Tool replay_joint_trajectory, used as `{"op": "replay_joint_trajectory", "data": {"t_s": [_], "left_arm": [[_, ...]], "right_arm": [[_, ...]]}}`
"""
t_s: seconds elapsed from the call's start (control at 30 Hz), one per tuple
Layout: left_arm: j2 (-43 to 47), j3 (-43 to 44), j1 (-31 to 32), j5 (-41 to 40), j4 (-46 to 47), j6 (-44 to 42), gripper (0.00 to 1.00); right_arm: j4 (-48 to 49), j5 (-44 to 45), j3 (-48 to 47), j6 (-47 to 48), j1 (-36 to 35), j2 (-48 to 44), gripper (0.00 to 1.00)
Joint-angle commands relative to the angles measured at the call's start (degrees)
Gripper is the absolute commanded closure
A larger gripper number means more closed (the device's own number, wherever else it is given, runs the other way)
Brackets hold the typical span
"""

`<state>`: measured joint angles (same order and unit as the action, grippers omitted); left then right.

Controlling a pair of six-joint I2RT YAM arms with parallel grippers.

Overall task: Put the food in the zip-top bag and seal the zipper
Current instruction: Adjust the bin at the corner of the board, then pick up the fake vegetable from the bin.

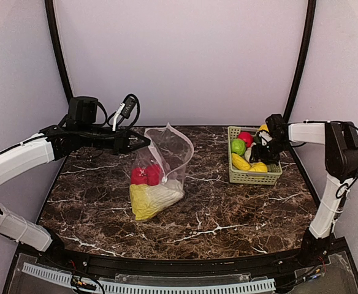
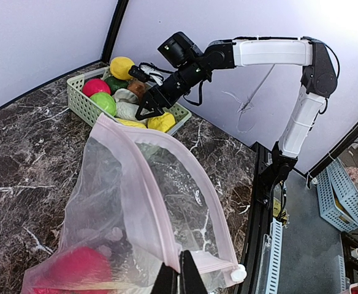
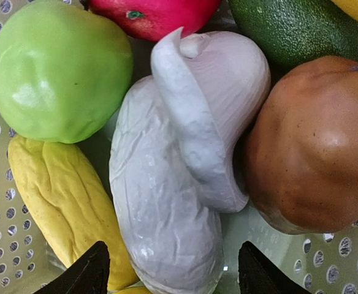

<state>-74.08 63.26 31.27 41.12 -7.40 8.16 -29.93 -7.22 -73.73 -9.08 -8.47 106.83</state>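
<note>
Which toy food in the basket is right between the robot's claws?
The pale whitish lumpy piece in the middle. The open right gripper straddles it; the green fruit, yellow piece and brown piece sit off to the sides.

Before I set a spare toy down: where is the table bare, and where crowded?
Bare tabletop lies between the zip-top bag and the green basket, and along the near edge. The basket is packed, with the right claw open over it.
</note>
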Motion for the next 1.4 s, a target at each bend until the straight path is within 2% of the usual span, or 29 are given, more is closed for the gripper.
{"op": "replay_joint_trajectory", "data": {"t_s": [0.0,0.1,0.23,0.37,0.53,0.87,1.17,1.37], "left_arm": [[1.05,-0.07,-0.33,0.58,-0.56,0.19,0.99],[0.82,-0.07,-0.33,0.6,-0.66,0.24,0.99],[0.43,-0.02,-0.33,0.6,-0.74,0.2,0.99],[0.11,0.07,-0.33,0.6,-0.86,0.19,0.99],[-0.04,0.15,-0.32,0.67,-0.93,0.28,0.99],[-0.09,0.03,-0.33,0.24,-1.03,0.21,0.99],[-0.27,0.07,-0.33,0.11,-1.07,0.18,0.99],[-0.16,-0.13,-0.25,1.25,-0.33,0.84,0.99]], "right_arm": [[2.01,0.9,-1.96,1.28,0.12,2.04,0.32],[2.32,0.94,-2.77,2.35,0.12,3.41,0.34],[2.09,1.29,-3.5,3.18,0.09,4.24,0.41],[2.36,0.98,-2.36,4.13,0.03,1.46,0.49],[0.71,1.43,-0.95,5.33,0.03,-3.5,0.53],[0.86,-1.0,-0.27,5.26,0.03,-13.35,0.53],[-2.86,-4.96,-2.71,3.91,-0.22,-20.41,0.52],[-7.37,-7.96,-4.59,-0.29,-5.61,-28.09,0.52]]}}
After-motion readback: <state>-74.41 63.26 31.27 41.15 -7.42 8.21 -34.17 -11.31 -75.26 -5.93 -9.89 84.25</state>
